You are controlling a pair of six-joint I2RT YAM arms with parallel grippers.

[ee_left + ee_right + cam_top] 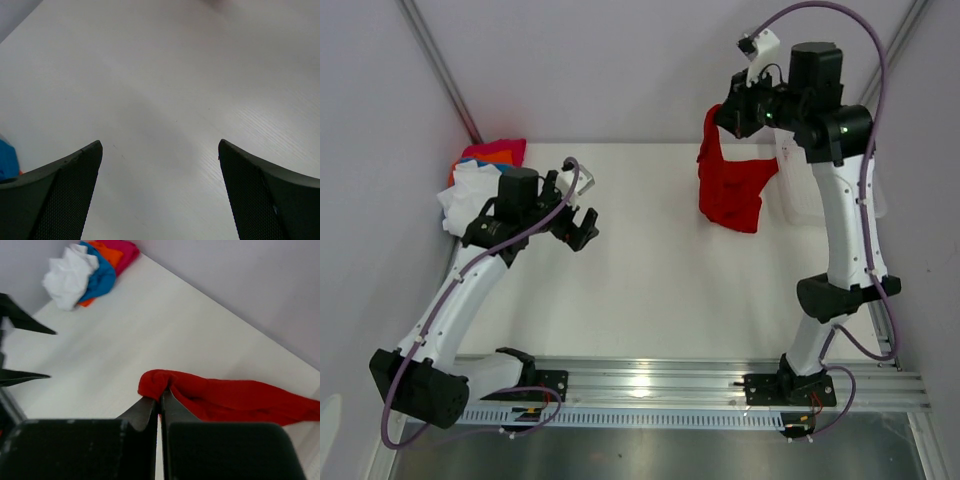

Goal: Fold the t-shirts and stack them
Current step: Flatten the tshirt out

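From above: held high by the right gripper point(735, 112), pressed together on a bunched edge of the red t-shirt point(732, 195). Hanging limp below that gripper in soft, deep folds, probably kept up there to let the cloth drop open before laying flat on the desk point(650, 290). Spread wide and holding nothing at the left gripper point(575, 205), well above bare desk, likely placed to take a second corner. Just beyond and outward of it, a crumpled heap of t-shirts point(475, 185): white, blue, orange, pink.

Left wrist: dark mesh-textured pads far apart, smooth pale desk between, a blue scrap of cloth beside one pad.

Right wrist: red fold rolled thick right at the closed tips, matte cloth trailing off sideways.
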